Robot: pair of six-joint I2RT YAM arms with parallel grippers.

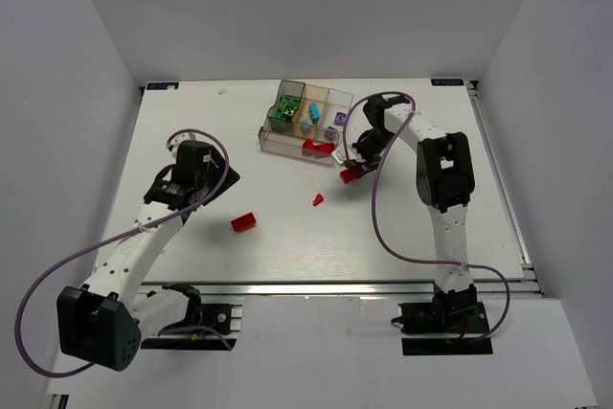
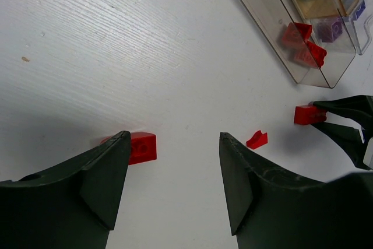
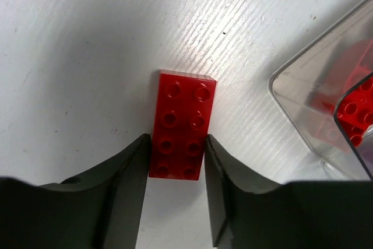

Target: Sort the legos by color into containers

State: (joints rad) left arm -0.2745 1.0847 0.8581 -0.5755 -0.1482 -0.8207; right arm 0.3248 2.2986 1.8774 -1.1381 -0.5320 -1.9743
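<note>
Two loose red legos, top external: red brick (image 1: pixel 243 221) and small red piece (image 1: pixel 317 200) on desk (image 1: pixel 192 112), near tray (image 1: pixel 278 144) | left wrist: left hand (image 2: pixel 175 144) fingers apart, red brick beside one | right wrist: right hand (image 3: pixel 178 141) clamped on eight-stud red brick (image 3: pixel 182 115) near tray

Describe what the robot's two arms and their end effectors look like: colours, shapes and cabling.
The left arm and right arm are built alike: white tubular links joined by boxy black joint housings. A thin purple cable loops loosely along each. The left end effector and right end effector each have two dark, matte, wedge-shaped fingers tapering to blunt tips. No markings are legible.
</note>
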